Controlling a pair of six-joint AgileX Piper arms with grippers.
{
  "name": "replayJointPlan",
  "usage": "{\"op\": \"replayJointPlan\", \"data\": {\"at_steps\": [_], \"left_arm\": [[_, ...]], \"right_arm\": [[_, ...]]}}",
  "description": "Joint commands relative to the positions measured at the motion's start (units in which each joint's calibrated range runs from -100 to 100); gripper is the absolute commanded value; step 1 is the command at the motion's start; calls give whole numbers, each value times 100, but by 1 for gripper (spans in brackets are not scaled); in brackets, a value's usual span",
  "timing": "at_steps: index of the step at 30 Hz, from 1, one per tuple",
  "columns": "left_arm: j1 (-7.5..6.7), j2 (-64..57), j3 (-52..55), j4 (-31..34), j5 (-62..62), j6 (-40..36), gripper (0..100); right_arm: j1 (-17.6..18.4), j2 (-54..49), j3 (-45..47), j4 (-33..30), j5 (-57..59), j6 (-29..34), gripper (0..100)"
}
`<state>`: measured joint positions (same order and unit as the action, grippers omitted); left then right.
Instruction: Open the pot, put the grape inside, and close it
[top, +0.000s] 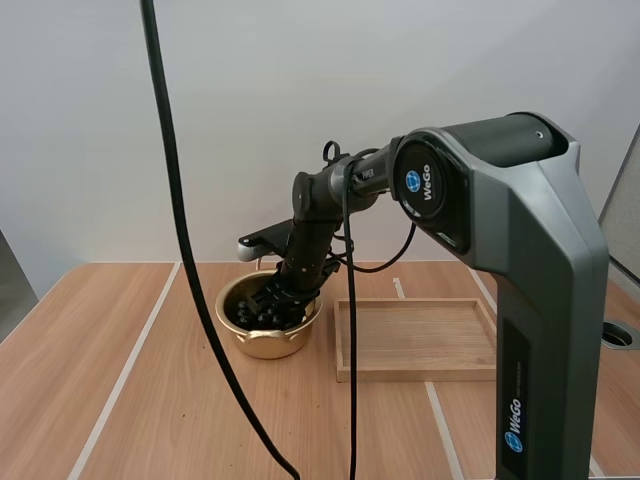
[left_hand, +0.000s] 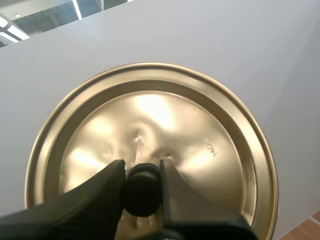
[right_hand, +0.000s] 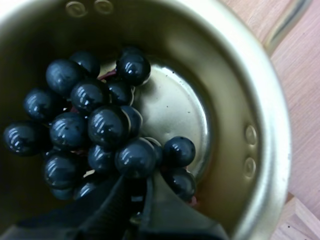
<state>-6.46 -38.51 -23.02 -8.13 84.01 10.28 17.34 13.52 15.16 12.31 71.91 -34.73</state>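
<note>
The gold pot (top: 266, 344) stands uncovered on the table, left of the tray. My right gripper (top: 274, 300) reaches down into it. Inside the pot (right_hand: 250, 90), the dark bunch of grapes (right_hand: 100, 125) lies on the bottom, and my right gripper (right_hand: 136, 182) has its fingertips pinched close on the bunch's near side. The grapes (top: 256, 312) show just over the rim. In the left wrist view, the gold lid (left_hand: 160, 115) is held up off the table with its top facing the camera. My left gripper (left_hand: 142, 167) is shut on its black knob (left_hand: 142, 192).
A wooden tray (top: 415, 340) with nothing in it lies right of the pot. The right arm's grey base (top: 530, 300) rises at the near right. Bare wooden tabletop (top: 150, 400) stretches to the left and front.
</note>
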Motion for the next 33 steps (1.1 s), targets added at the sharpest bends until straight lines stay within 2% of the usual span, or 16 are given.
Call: {"op": "replayJointPlan", "data": {"at_steps": [1, 2, 4, 22, 30, 33], "left_arm": [[-14, -13, -45, -38, -51, -62, 0], [-14, -13, -45, -38, -51, -62, 0], [-14, -13, -45, -38, -51, -62, 0], [-14, -13, -45, -38, -51, -62, 0], [-14, -13, -45, -18, -51, -53, 0], [-14, -13, -63, 203, -193, -55, 0]], "right_arm": [[3, 7, -25, -116, 41, 41, 46], [3, 7, -25, -116, 19, 41, 67], [3, -4, -25, -116, -4, 41, 100], [3, -689, -25, -281, -193, -68, 100], [3, -1333, -297, -315, -122, -68, 100], [3, -1650, -297, -324, -100, -68, 100]]}}
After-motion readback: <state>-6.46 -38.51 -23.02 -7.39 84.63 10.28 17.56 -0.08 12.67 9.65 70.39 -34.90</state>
